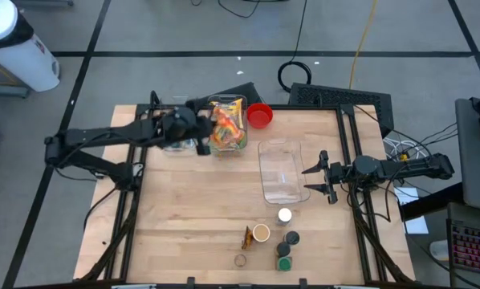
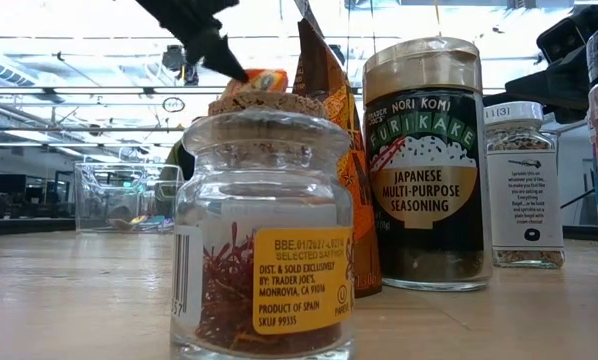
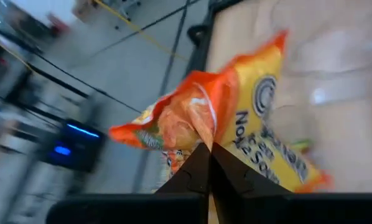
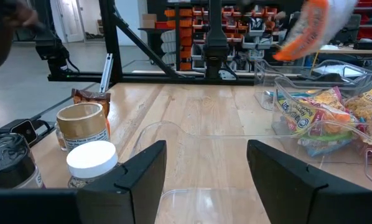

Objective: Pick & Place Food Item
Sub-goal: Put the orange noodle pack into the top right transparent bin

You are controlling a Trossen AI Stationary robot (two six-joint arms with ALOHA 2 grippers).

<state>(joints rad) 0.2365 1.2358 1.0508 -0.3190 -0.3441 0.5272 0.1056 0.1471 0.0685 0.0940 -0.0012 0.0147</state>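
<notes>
Pale wooden tabletop below, the left gripper pinches an orange-yellow crinkly snack packet aloft above the clear plastic bin of packets; release it into the bin below. Right gripper waits, fingers spread.

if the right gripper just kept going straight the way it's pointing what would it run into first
Most likely the empty clear plastic tray. The open right gripper points across the wooden table at its near rim, as the right wrist view also shows. Whether the fingers would strike the rim or pass above it is unclear.
</notes>
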